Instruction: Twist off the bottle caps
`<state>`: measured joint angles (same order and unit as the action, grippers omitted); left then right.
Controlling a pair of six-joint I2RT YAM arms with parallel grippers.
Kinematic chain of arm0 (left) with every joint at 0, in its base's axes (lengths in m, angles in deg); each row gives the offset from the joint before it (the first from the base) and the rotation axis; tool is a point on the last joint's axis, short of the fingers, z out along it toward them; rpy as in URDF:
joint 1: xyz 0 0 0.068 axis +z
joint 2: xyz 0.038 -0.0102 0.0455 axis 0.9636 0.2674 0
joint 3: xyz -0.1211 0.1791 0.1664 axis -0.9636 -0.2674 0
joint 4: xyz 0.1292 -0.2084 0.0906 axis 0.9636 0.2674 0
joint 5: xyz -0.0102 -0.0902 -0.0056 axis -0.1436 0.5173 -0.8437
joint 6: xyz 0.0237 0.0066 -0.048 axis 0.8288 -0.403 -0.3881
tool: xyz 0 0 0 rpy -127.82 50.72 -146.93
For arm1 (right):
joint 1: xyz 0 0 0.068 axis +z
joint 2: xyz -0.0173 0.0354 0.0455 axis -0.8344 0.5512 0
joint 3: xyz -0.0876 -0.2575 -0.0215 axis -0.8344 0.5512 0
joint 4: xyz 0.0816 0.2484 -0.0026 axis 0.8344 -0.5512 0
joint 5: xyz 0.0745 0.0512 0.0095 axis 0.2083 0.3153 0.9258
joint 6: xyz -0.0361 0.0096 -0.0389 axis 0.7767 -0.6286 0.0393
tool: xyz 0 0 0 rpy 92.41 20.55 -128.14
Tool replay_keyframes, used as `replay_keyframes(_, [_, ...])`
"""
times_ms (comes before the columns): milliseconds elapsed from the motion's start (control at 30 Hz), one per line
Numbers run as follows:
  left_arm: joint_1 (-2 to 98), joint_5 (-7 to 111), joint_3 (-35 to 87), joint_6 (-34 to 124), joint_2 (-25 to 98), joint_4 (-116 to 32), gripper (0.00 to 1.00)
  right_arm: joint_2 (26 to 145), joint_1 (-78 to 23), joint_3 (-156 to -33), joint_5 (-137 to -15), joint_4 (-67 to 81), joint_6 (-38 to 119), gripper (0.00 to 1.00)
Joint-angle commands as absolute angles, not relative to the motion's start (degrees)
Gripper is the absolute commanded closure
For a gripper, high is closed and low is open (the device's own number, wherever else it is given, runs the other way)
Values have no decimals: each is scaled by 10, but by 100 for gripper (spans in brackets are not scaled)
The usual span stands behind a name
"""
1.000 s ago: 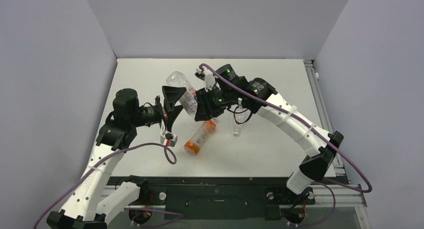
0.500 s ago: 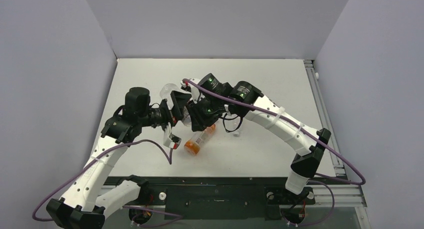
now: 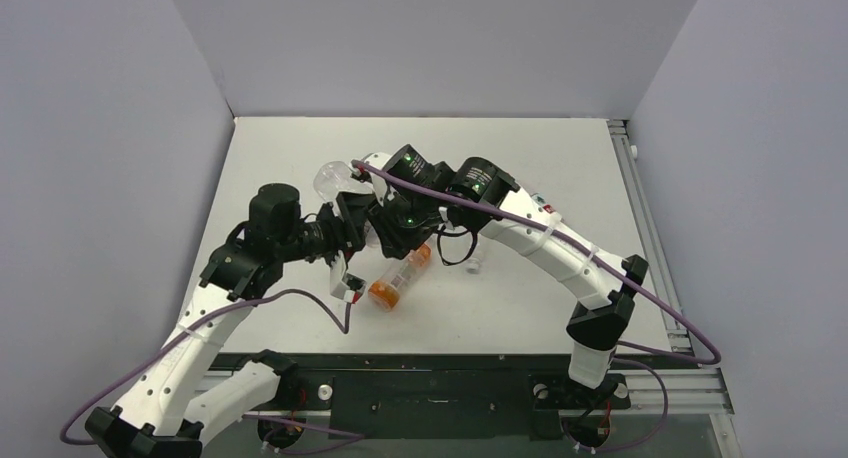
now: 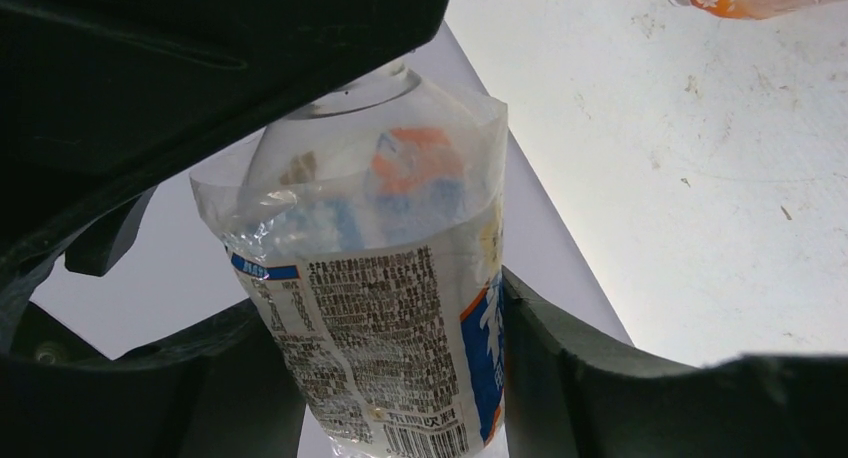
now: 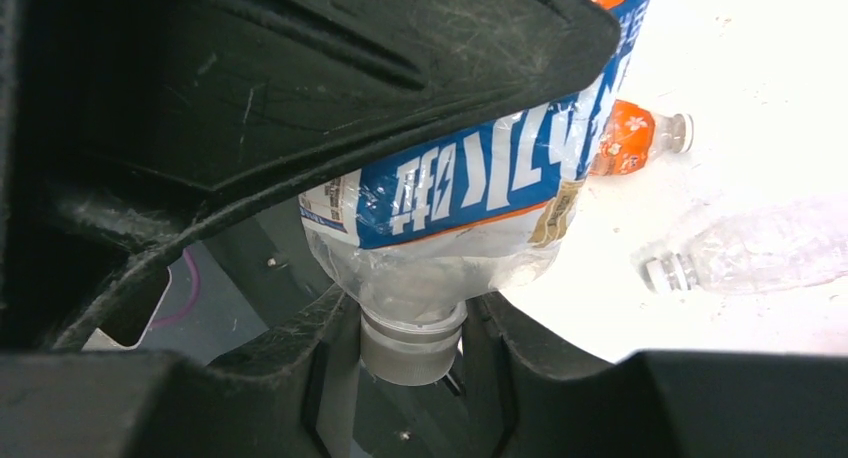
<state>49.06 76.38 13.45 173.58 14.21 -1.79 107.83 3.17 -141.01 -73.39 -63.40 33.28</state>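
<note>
A clear bottle (image 3: 335,178) with a blue and orange label (image 4: 400,308) is held off the table between both arms. My left gripper (image 4: 385,313) is shut on the bottle's labelled body, with a finger against each side. My right gripper (image 5: 410,323) is shut on its whitish bottle cap (image 5: 412,353), jaws pressed on both sides of the cap. In the top view the left gripper (image 3: 352,220) and right gripper (image 3: 385,228) meet at the middle of the table. Other caps show clearly.
An orange bottle (image 3: 400,275) lies on the white table (image 3: 560,158) just in front of the grippers. Another clear bottle (image 5: 760,253) lies to its right, partly under the right arm. Grey walls enclose the back and sides.
The left arm came in to the bottle and its jaws closed from wide open onto the body. The right arm held the bottle roughly in place, still gripping the cap.
</note>
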Motion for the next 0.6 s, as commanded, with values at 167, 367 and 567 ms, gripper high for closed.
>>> replay_keyframes(167, [480, 692, 34, 1484, 112, -216, 76, 983, 6, -1397, -887, -474, 262, 34])
replay_keyframes(367, [479, 657, 67, 1140, 117, -268, 88, 836, 0, -1215, -960, -246, 258, 20])
replay_keyframes(567, [479, 675, 114, 822, 114, -284, 91, 807, -2, -1178, -969, -154, 271, 18])
